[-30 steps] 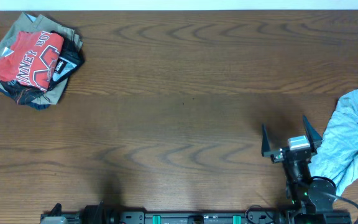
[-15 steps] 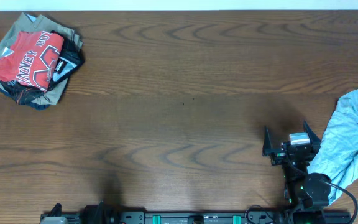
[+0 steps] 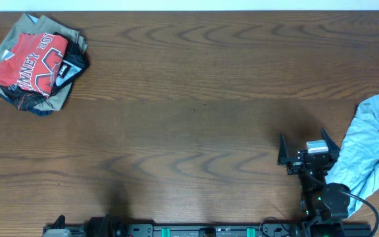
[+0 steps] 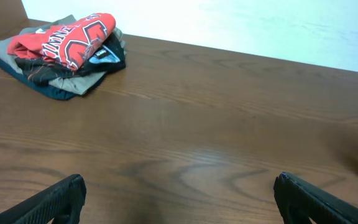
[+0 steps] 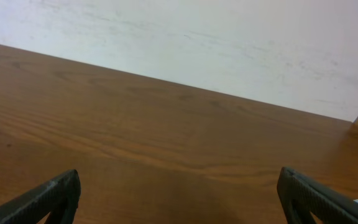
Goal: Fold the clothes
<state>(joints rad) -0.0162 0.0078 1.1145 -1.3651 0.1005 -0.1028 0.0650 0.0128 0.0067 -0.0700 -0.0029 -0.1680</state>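
One pile (image 3: 35, 62) and one pale garment (image 3: 374, 151) hug opposite table (image 3: 189, 131) edges.

I took this for a robotics lab or test room, not a home. A broad, dark wood-grain desk (image 3: 196, 79) ran up to a plain white wall (image 5: 229, 43). A black mounting rail (image 3: 209, 232) with green fittings lined the near edge, and the cabled right arm (image 3: 328, 197) rose from it. The only homely things were a pile of folded garments (image 3: 35, 62) at the far left and a crumpled pale blue-grey garment (image 3: 374, 145) at the right edge.
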